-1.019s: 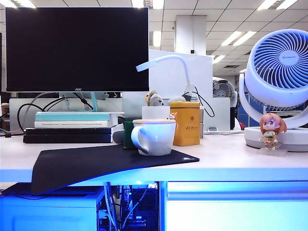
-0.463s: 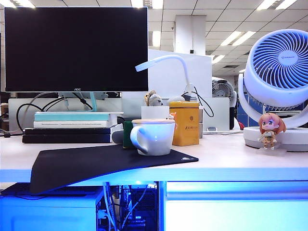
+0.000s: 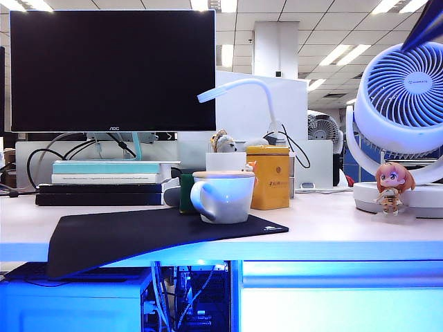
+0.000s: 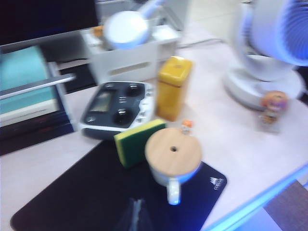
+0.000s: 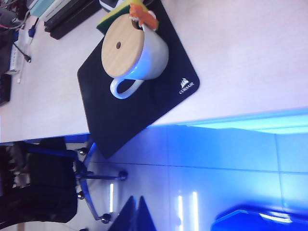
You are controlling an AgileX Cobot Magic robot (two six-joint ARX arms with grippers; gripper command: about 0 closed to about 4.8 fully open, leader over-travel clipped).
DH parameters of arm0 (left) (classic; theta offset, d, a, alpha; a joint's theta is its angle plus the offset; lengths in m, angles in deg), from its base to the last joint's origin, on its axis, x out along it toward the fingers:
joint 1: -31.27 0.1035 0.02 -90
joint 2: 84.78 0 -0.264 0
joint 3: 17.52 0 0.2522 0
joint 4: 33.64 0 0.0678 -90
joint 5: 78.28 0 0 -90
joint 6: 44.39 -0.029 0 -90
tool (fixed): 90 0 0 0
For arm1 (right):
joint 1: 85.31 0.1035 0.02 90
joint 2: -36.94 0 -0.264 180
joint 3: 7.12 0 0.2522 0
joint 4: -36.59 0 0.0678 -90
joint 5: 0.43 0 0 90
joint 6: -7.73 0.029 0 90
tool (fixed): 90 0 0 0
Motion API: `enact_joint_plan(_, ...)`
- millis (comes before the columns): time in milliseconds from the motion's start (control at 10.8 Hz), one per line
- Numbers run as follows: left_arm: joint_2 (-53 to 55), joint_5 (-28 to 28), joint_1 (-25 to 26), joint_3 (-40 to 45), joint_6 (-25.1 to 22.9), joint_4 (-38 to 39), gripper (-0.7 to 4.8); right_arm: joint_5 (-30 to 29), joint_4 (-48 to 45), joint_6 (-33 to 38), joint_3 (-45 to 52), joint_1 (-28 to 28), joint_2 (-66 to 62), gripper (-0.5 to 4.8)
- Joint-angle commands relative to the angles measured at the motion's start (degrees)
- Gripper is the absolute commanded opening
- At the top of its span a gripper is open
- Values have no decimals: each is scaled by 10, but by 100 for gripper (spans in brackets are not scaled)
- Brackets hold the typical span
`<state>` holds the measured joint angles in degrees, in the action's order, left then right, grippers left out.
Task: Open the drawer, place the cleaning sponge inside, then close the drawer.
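Hiding behind the mug (image 3: 223, 196), the cleaning sponge (image 4: 139, 142) barely shows; left gripper (image 4: 136, 215) and right gripper (image 5: 136, 213) fingers clenched.

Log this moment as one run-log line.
drawer: closed | cleaning sponge: on mat behind mug | left pincer: shut, short of mat, empty | right pincer: shut, off desk edge, empty

Open-plan office. Behind the monitor (image 3: 111, 69), a suspended grid ceiling (image 3: 291, 14) with fluorescent panels runs back to a white column (image 3: 275, 48). Below the monitor, stacked books (image 3: 104, 173); under the worktop (image 3: 346, 225), a computer case (image 3: 76, 301) and a swivel chair (image 5: 53, 183).
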<state>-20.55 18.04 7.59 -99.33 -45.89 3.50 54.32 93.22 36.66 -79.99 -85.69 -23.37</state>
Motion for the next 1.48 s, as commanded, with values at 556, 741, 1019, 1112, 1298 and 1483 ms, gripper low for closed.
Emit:
enact_joint_plan(556,-6,6,2,-3,0,-7,-5,-94,-265,85,213,-100,3,-1)
enact_joint_plan(741,-13,5,2,-3,-10,-8,-5,-97,-367,163,270,-109,3,-1)
enact_joint_plan(1019,-14,5,2,-7,-17,-10,-5,-94,-434,181,325,-134,2,-1)
enact_joint_plan(1112,-14,6,2,-7,-17,-13,-5,-94,-452,179,358,-160,2,-1)
enact_joint_plan(1298,-14,6,2,-7,-17,-13,-6,-100,-496,180,413,-202,-1,-1)
enact_joint_plan(1483,-13,6,2,-7,-17,-12,-5,-124,-615,158,502,-276,-32,-1)
